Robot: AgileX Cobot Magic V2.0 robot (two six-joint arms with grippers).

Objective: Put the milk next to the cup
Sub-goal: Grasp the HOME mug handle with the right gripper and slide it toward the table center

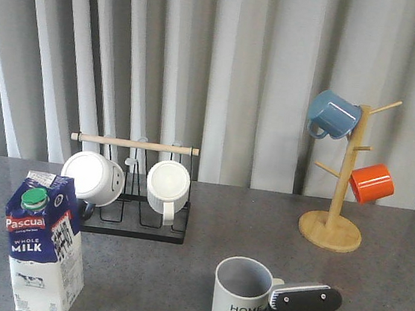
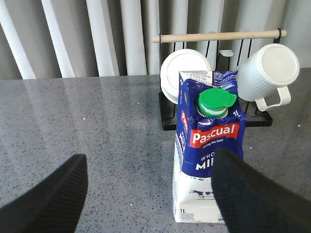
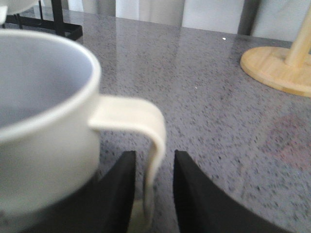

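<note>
Front view puts the milk (image 1: 41, 249) upright at the lower left of the frame, well apart from the cup (image 1: 243, 298) at lower centre on the counter (image 1: 371, 294). The step in hand looks like the grasp: centre the spread left end effector (image 2: 146, 194) on the carton's body, below the sloped top (low enough not to tip it), then close squarely. In the left wrist view the carton sits right of centre, partly behind the right-hand finger. The right end effector (image 3: 151, 189) sits narrowly parted around the cup's handle (image 3: 146, 131), letting go of it.
</note>
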